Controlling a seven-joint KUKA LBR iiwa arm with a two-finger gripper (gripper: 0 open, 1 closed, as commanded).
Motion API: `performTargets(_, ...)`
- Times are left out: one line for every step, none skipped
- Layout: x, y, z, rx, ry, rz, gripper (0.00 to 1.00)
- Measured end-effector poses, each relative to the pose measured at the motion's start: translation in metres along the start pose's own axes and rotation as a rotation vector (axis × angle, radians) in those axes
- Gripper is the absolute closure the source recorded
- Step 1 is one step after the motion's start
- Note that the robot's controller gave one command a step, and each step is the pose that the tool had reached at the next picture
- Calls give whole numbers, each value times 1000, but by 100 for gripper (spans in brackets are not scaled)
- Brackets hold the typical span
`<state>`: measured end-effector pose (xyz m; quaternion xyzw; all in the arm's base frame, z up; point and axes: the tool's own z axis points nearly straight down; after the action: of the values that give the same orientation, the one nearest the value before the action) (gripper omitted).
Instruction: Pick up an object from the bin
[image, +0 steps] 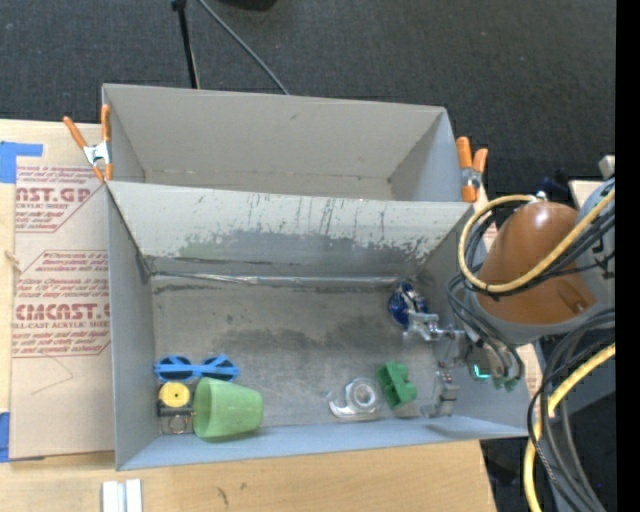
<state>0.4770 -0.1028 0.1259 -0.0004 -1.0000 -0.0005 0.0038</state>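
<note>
Hand (443, 372) sits low by the bin's (300, 150) arm-side wall; parted or together, I cannot tell. Just beside it, on the side away from the arm, lies a small green block (397, 385).

Vantage: above the grey bin (130, 330), tilted somewhat to one side.
Coverage: whole bin interior, moderately near.
Right edge: robot arm (530, 265) enters here.
</note>
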Motion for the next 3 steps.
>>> performTargets(-10,46,58,0,-12,-117,0)
performTargets(-9,44,56,2,-9,-114,100)
performTargets(-12,-46,41,-14,-6,-19,100)
